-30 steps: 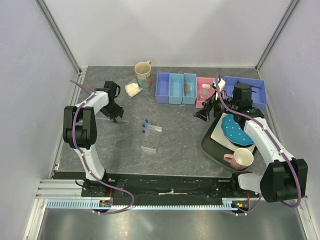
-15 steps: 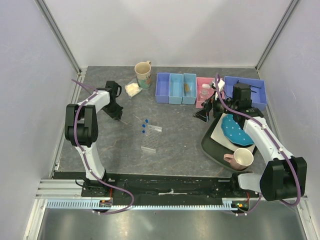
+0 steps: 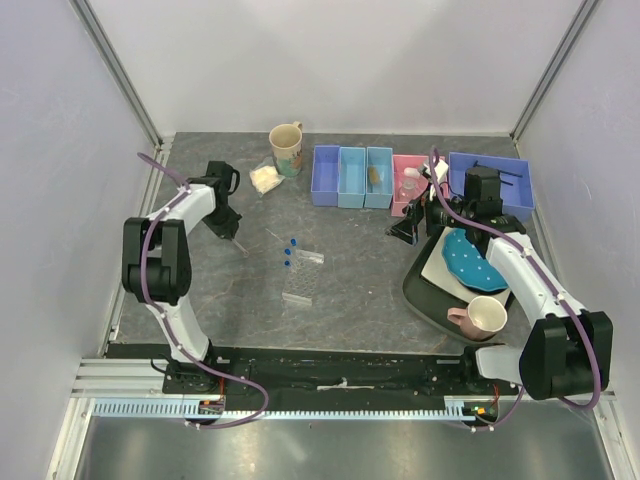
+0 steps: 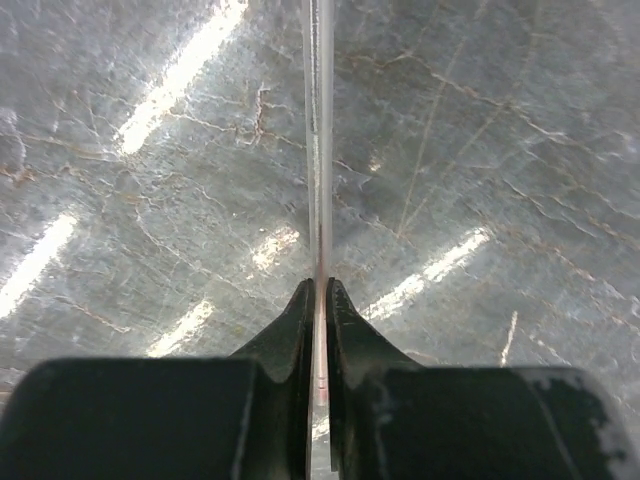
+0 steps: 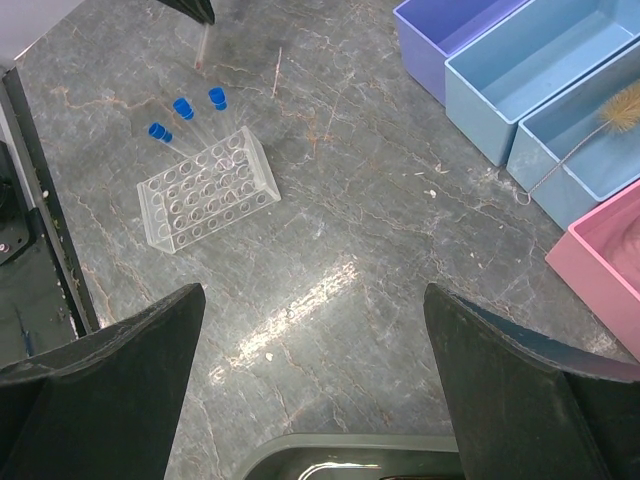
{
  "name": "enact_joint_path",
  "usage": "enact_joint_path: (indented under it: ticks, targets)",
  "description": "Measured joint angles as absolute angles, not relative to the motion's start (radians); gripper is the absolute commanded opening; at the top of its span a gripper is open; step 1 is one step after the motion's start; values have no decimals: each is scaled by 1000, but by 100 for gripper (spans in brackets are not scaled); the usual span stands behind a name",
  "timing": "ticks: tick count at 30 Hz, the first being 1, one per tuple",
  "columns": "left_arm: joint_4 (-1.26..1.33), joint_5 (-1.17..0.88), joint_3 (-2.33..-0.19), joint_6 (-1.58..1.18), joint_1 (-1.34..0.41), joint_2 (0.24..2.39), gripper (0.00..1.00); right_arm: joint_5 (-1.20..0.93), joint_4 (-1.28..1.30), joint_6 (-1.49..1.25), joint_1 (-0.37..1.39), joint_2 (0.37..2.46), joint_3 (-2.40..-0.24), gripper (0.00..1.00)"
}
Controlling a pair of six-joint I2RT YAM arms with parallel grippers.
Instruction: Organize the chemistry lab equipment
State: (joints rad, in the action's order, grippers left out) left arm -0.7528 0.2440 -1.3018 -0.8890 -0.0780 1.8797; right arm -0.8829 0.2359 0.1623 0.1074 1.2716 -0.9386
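My left gripper is shut on a thin clear rod and holds it low over the table's left side; the rod's tip also shows in the right wrist view. The clear plastic tube rack lies mid-table, with three blue-capped tubes beside it; both show in the right wrist view, the rack and the tubes. The bag of pale powder lies at the back. A small flask sits in the pink bin. My right gripper is open and empty, above bare table.
A cream mug stands at the back. Blue bins hold a brush. A large blue bin is at the back right. A dark tray carries the blue dotted plate and a pink mug. A second thin rod lies on the table.
The left arm has shifted its pose a little, its elbow swinging left while the gripper has closed near the same spot. The right arm has not moved.
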Motion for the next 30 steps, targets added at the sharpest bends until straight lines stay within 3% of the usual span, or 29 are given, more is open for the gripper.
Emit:
enact_joint_path:
  ticks: [12,23,30]
  targets:
    - [-599,145,-1128,-675,-78,1642,2,-883,242,166,107,1276,-939,98]
    - [-356,-212,-976,-466,-78,1336,2,-886,243,173,107,1296,-939,98]
    - [-254,-439,-979,-434,-85,1294,2,-886,243,175,107,1296,-939,98]
